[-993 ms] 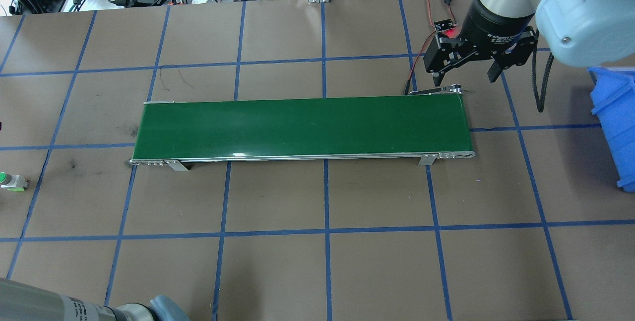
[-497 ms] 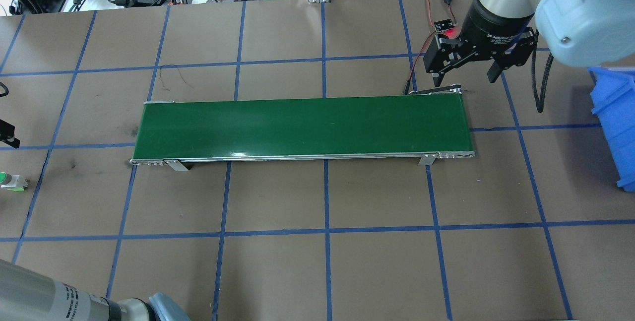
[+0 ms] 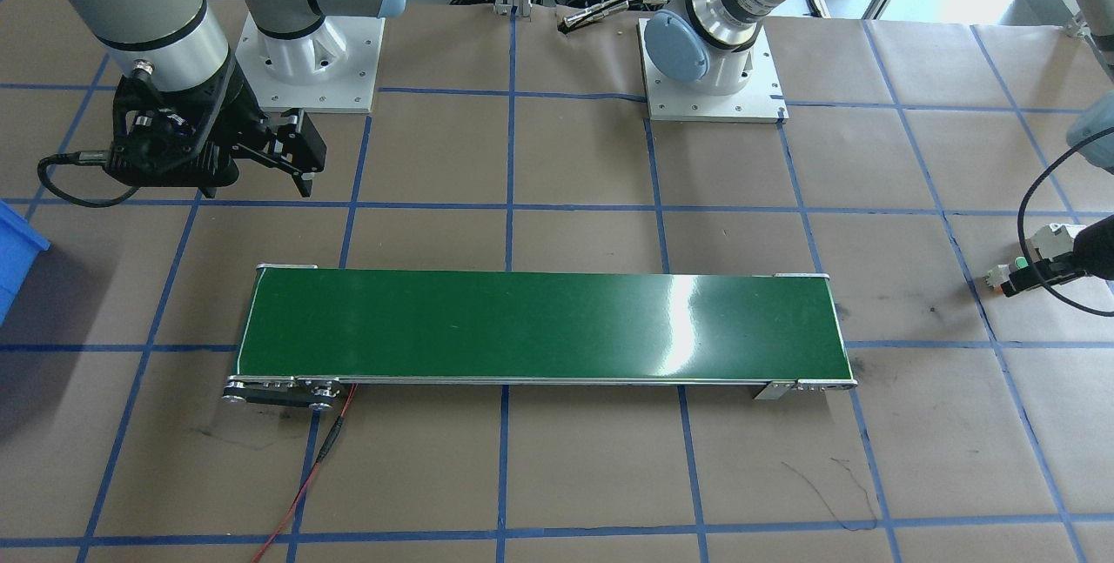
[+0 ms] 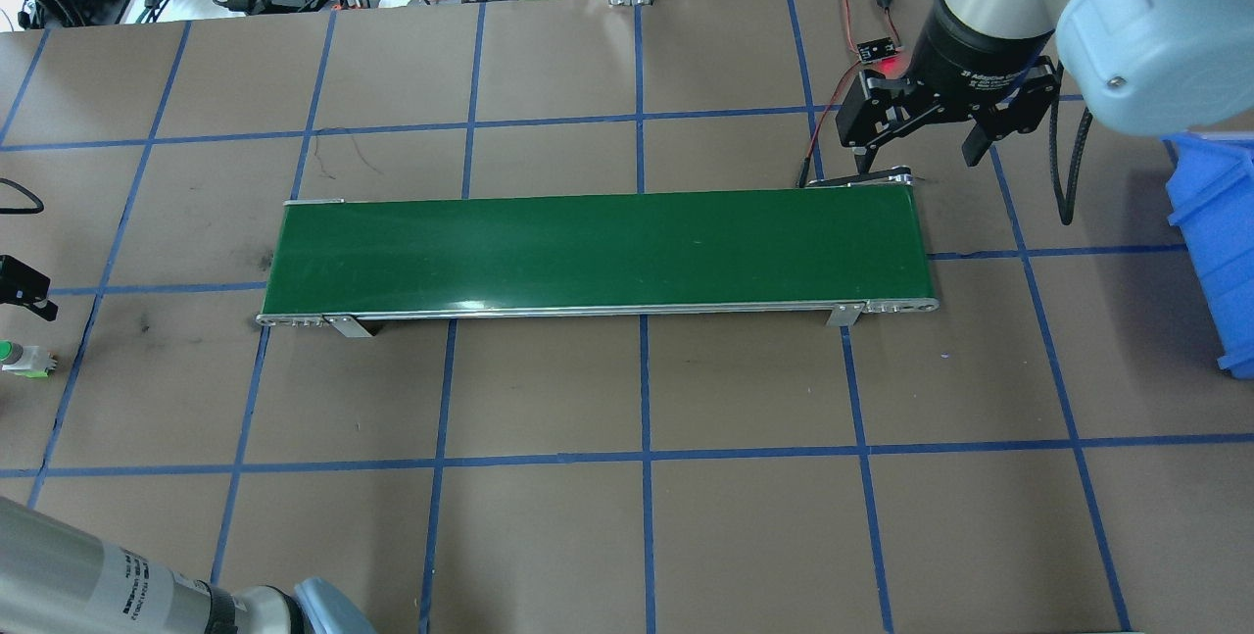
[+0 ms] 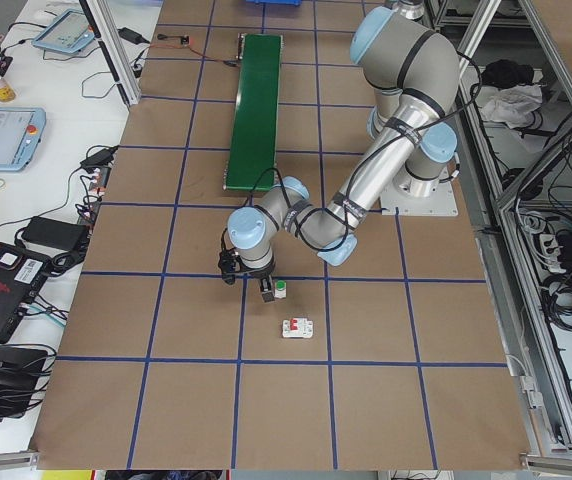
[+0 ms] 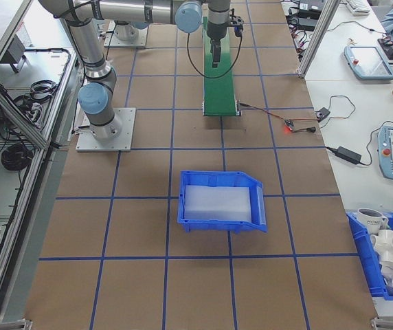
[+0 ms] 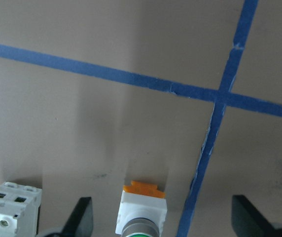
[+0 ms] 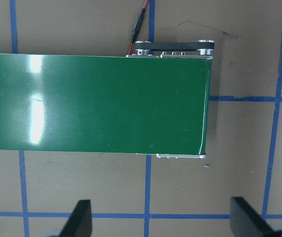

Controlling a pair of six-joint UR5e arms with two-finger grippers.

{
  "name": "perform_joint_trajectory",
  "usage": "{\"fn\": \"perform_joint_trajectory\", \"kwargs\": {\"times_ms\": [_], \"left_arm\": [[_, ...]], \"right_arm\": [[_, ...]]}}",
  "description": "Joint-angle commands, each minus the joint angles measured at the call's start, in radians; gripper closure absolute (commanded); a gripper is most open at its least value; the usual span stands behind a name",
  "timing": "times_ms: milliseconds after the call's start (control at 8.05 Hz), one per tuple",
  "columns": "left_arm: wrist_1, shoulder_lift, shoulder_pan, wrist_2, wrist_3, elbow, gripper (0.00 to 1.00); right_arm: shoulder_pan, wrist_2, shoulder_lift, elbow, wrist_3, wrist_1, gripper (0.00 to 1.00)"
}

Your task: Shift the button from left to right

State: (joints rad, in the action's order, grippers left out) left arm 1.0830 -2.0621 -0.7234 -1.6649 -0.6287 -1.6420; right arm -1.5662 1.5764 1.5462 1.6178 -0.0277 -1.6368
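Note:
The button (image 7: 141,211), with a green cap, a white body and an orange base, lies on the brown table at the robot's far left (image 4: 20,358) (image 5: 280,289) (image 3: 1008,271). My left gripper (image 7: 163,219) hangs open over it. In the left wrist view the button lies between the two black fingers (image 7: 82,216), nearer the left one and touching neither. Only a bit of this gripper (image 4: 26,286) shows at the overhead view's left edge. My right gripper (image 4: 918,152) (image 8: 163,217) stands open and empty above the table beside the right end of the green conveyor belt (image 4: 598,252).
A white circuit breaker (image 7: 10,211) (image 5: 297,327) lies close beside the button. A blue bin (image 4: 1215,232) (image 6: 220,199) stands at the table's right end. Red wires and a small board (image 4: 877,51) lie behind the belt's right end.
My left gripper has come into the overhead view at the left edge and moved toward the button. The right gripper has barely moved. The button lies where it was.

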Motion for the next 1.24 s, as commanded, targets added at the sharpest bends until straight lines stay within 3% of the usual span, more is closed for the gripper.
{"fn": "perform_joint_trajectory", "kwargs": {"times_ms": [0,124,373,497,869,1118], "left_arm": [[0.000,-0.022,0.001,-0.031,-0.009,-0.033,0.00],[-0.002,-0.024,0.001,-0.094,-0.008,-0.041,0.00],[-0.002,-0.024,0.001,-0.098,-0.008,-0.041,0.00],[-0.003,-0.026,0.001,-0.099,-0.008,-0.041,0.06],[-0.003,-0.026,0.001,-0.107,-0.009,-0.041,1.00],[-0.002,-0.026,0.001,-0.104,-0.020,-0.036,1.00]], "right_arm": [[0.000,0.001,0.000,0.001,-0.001,0.000,0.00],[-0.001,0.001,0.000,0.002,-0.001,0.000,0.00],[-0.001,0.001,0.000,0.002,-0.001,0.000,0.00],[-0.001,0.001,0.000,0.002,-0.001,0.000,0.00],[-0.001,0.001,0.000,0.002,-0.001,0.000,0.00],[0.000,0.001,0.000,0.002,-0.001,0.000,0.00]]}}
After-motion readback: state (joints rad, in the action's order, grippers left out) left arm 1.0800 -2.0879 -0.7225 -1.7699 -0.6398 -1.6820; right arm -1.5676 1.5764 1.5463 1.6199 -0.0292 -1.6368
